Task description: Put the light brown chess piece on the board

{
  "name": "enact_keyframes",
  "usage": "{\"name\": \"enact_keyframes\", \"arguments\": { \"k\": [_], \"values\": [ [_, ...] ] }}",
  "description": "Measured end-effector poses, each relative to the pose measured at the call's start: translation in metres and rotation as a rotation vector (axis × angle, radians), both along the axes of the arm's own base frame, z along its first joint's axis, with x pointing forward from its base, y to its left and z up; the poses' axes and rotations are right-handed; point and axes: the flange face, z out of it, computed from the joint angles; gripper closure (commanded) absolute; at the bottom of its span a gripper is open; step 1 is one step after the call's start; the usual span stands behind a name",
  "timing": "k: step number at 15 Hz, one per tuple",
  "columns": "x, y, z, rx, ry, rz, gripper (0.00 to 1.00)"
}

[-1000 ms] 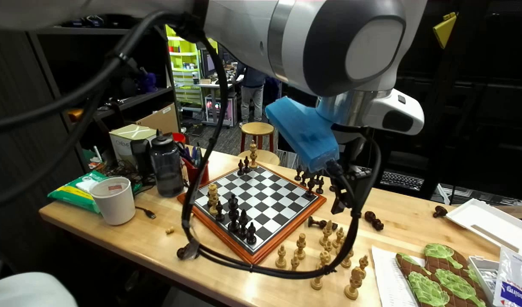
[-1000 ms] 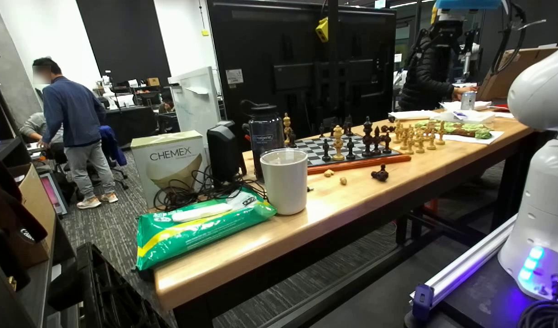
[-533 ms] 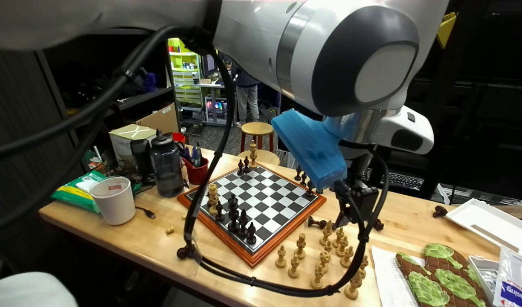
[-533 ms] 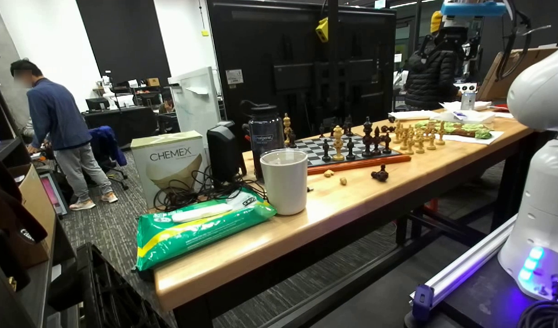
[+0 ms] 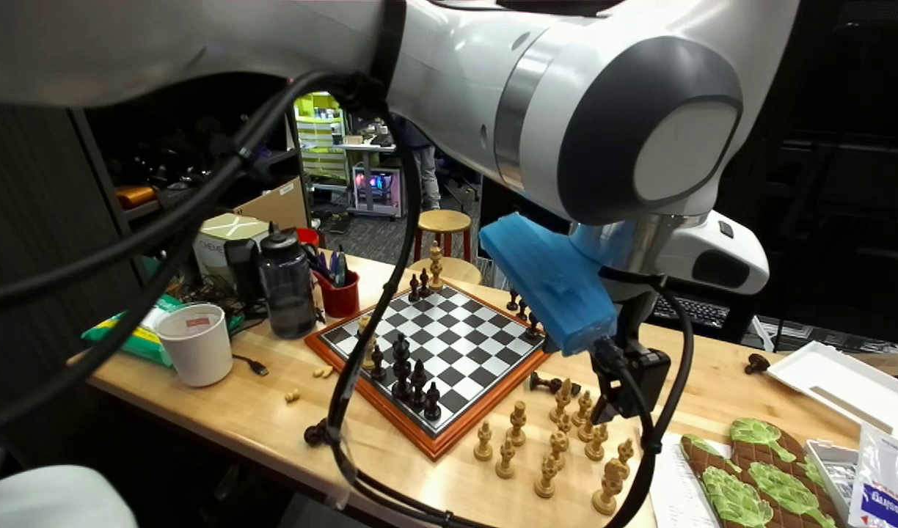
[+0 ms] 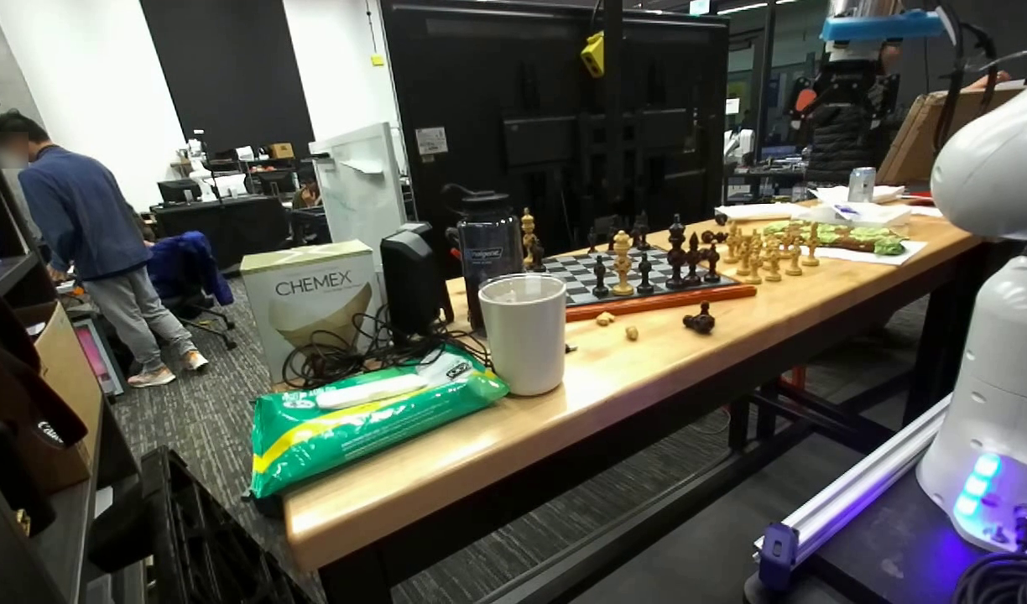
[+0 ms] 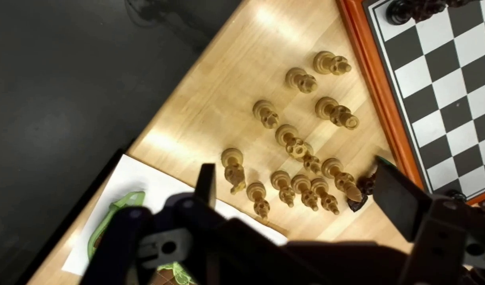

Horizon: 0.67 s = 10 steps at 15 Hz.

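Several light brown chess pieces (image 7: 232, 170) stand upright on the table beside the board (image 7: 374, 83); which one is meant I cannot tell. Both exterior views show this group (image 5: 517, 424) by the board's reddish-brown frame (image 5: 493, 396). Two more light brown pieces stand at the board's edges, among dark pieces (image 5: 401, 367). My gripper (image 7: 293, 174) is open, its fingers wide apart over the group with nothing between them. A dark piece (image 7: 357, 202) lies partly hidden by the right-hand finger. In an exterior view the gripper (image 6: 845, 113) hangs well above the tabletop.
White paper (image 5: 680, 477) and a patterned oven mitt (image 5: 750, 469) lie beside the pieces. A white mug (image 5: 197, 352), a dark bottle (image 5: 287, 290) and a red pen cup (image 5: 340, 295) stand beyond the board. Another dark piece (image 6: 700, 319) lies near the table's edge.
The arm has come lower and, in an exterior view, shifted to the right, bringing the gripper nearer the light brown group. Its fingers stay open, and the pieces have not moved.
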Motion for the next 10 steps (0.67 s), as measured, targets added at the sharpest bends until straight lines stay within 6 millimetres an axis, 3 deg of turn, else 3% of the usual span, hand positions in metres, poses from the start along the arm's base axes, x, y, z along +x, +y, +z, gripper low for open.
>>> {"name": "enact_keyframes", "arguments": {
  "k": [6,10],
  "values": [
    [0.006,-0.006,-0.025,0.013,0.078,0.018,0.00],
    [0.015,-0.006,-0.028,0.034,0.027,0.029,0.00]
  ]
}}
